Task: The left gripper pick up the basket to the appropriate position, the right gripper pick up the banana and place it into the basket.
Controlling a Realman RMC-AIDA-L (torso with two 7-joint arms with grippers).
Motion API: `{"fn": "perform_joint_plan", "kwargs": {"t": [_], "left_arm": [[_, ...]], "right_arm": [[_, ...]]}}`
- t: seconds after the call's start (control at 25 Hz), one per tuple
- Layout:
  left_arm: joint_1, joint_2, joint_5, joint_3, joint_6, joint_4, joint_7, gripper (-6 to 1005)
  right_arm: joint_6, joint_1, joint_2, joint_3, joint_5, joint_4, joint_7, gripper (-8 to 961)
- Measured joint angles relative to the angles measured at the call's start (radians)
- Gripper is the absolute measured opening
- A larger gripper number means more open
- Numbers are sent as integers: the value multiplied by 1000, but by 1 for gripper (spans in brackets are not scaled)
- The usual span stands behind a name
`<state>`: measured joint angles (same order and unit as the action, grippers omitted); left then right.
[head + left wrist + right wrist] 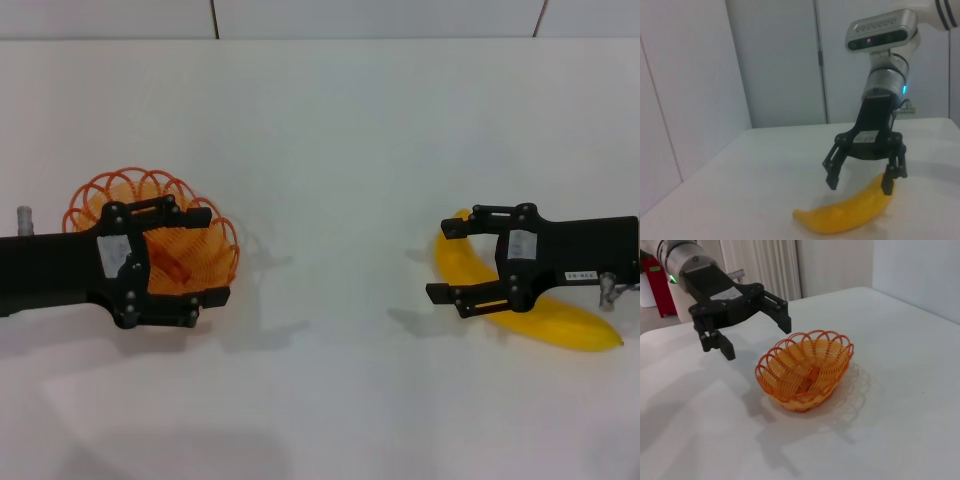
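On the white table (pixel 330 400), the left gripper (pixel 195 255) hovers wide open and empty over the basket (pixel 190 250), light, springy wicker best pinched at its rim. The right gripper (pixel 450 262), also open and empty, straddles the banana (pixel 560 325), smooth, easily bruised, best gripped mid-length.

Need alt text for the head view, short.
Two open black grippers hover over a white table: the left gripper above an orange wicker basket on the left, the right gripper straddling a yellow banana lying on the right. Neither object is gripped yet.
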<state>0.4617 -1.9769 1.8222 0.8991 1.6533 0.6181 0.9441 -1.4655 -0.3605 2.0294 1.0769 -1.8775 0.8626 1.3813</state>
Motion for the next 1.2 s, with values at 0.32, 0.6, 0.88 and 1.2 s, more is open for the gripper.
{"fn": "perform_joint_plan", "kwargs": {"t": [0.32, 0.6, 0.88, 1.2], "left_arm": [[-2, -14, 0, -5, -21, 0, 0, 875], [0, -33, -1, -137, -30, 56, 126, 871], [-9, -37, 8, -226, -59, 247, 432, 867], [9, 30, 144, -225, -142, 404, 849, 862]], "right_arm": [[1, 0, 0, 0, 0, -3, -1, 894], [1, 0, 0, 0, 0, -2, -1, 894], [1, 0, 0, 1, 0, -2, -1, 894], [1, -3, 0, 6, 0, -2, -1, 893]]}}
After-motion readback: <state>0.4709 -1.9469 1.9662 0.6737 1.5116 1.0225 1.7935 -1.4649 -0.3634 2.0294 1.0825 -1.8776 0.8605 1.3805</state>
